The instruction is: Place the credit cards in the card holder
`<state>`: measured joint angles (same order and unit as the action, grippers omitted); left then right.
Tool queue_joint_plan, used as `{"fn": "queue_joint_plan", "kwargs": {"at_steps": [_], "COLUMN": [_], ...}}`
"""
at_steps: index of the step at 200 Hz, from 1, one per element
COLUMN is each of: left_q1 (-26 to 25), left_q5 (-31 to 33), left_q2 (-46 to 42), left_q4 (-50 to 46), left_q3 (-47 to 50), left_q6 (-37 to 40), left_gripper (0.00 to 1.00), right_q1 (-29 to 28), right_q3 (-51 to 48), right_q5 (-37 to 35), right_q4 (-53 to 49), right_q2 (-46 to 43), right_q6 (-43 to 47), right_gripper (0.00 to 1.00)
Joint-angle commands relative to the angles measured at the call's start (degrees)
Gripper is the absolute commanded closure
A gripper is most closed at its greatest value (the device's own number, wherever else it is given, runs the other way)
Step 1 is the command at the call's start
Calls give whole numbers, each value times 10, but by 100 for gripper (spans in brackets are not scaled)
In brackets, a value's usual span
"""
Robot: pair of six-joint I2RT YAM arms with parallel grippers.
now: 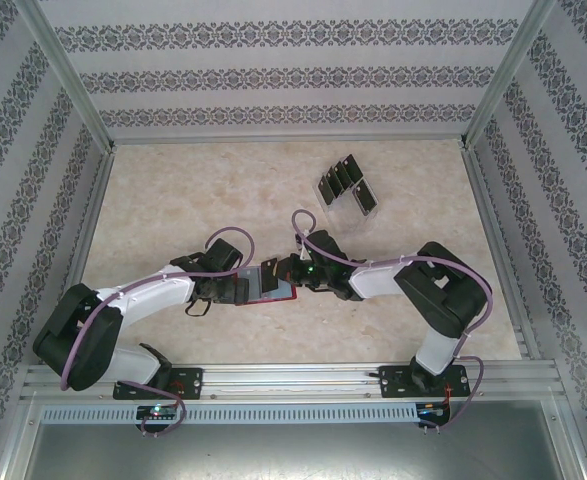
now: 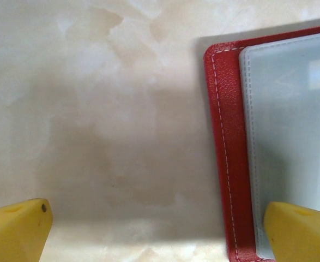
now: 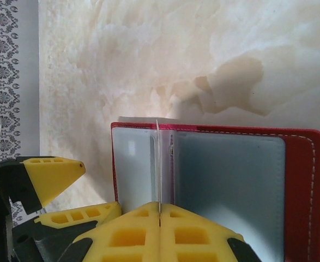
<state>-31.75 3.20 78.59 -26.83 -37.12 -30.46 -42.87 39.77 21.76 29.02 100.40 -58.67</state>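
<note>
Patterned walls (image 1: 273,80) box in a pale marbled worktop (image 1: 173,200), where two robot arms meet over a red card holder (image 1: 268,290) lying open and flat near the middle, grey-blue lining up. The spare credit cards (image 1: 345,183) wait in a clear stand (image 1: 348,207) at about 1 o'clock from it.

The right gripper (image 3: 160,218) has its jaws pinched together on a thin card (image 3: 158,164), seen edge-on, so its face cannot be read. The left gripper (image 2: 160,232) has its jaws spread wide, one finger above the lining and the other above bare worktop. Whether either finger touches cannot be told.

The risk, on this evidence, is a miss. Nothing visibly pins the holder, so a push from the card could slide it towards 9 o'clock or flip a flap shut. The card could also ride over the pocket lip, or twist in such a narrow grip.

From above, the holder's long axis runs roughly 9 to 3 o'clock, its fold 12 to 6. In the right wrist view the card stands on edge, pointing to 12 o'clock, right along that fold.
</note>
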Motion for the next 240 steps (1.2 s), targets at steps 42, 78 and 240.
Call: {"fn": "queue_joint_plan", "kwargs": {"at_steps": [42, 78, 240], "left_q1": [6, 6, 5], "left_q5": [8, 8, 9], "left_q2": [1, -1, -5], "left_q4": [-23, -24, -24], "left_q3": [12, 12, 13], "left_q6": [-5, -4, -3], "left_gripper": [0, 0, 0], "right_q1": [-2, -3, 2], "right_q3": [-5, -13, -26], "right_q5": [18, 22, 40], "right_q4": [37, 43, 51], "right_q2": [23, 26, 50], "right_q6": [-11, -13, 2], "right_gripper": [100, 100, 100]}}
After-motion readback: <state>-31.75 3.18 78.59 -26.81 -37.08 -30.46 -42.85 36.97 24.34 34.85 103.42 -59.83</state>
